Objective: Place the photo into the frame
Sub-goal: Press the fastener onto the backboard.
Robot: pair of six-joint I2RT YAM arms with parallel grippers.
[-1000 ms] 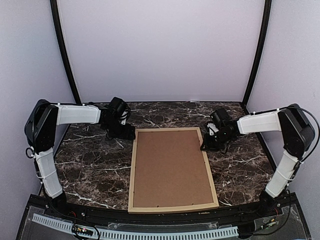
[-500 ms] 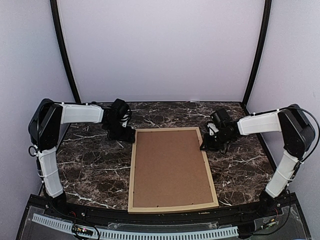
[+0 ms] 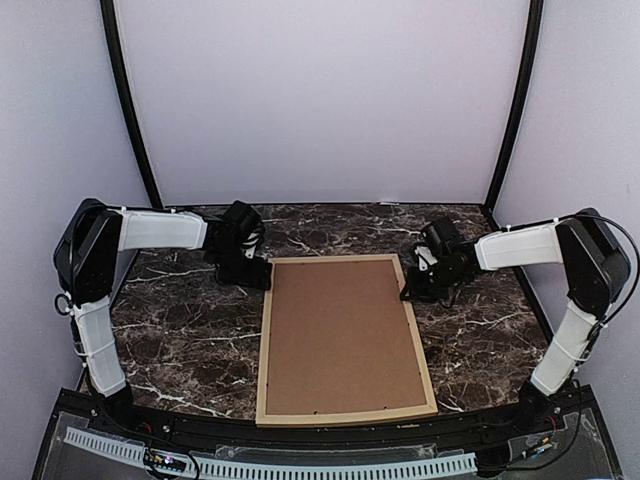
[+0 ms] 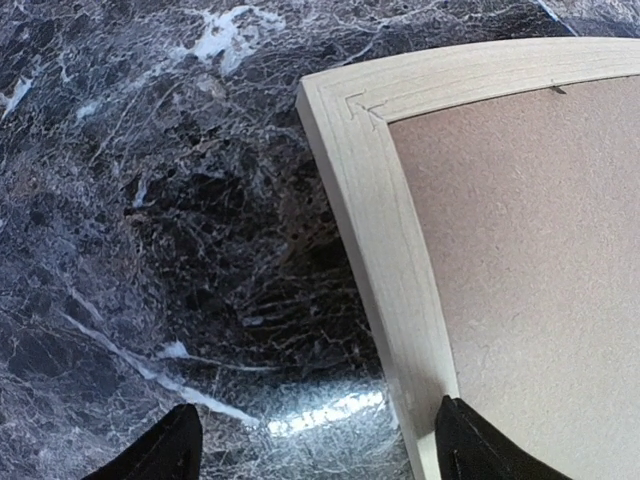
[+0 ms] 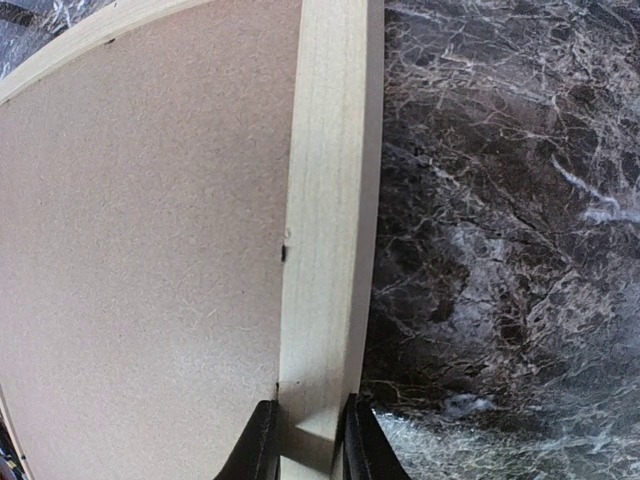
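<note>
Top external view, item list.

1. Frame (image 3: 265, 340): large rectangle of thin pale wood. It lies flat at the middle of the table (image 3: 180, 330), between the two arms. Its long rails run from the near edge toward the back, and the near short rail sits close to the table's near edge. It is back side up.

2. Backing board (image 3: 340, 335): plain brown sheet that fills the opening of the frame, inside all four rails.

3. Left pincer (image 3: 257, 274): low at the far left corner of the frame.

4. Right pincer (image 3: 408, 290): low at the right long rail, near its far end.

5. Table: dark marble pattern with white veins.

Left wrist view, detail.
- Frame (image 4: 370, 220): the mitred corner and the left rail show, with the backing board (image 4: 530, 250) inside them.
- Left pincer (image 4: 315, 455): jaws stand wide apart, astride the left rail. One finger (image 4: 160, 455) is over bare table (image 4: 180, 250); the other (image 4: 475, 455) is at the rail's inner edge, over the board. Nothing is gripped. Contact with the surface cannot be told.

Right wrist view, detail.
- Frame (image 5: 325, 200): the right rail runs up the picture, with backing board (image 5: 150, 250) on one side and table (image 5: 480, 200) on the other.
- Right pincer (image 5: 310, 445): clamped on the rail, one finger (image 5: 258, 445) pressed to each side face.
</note>
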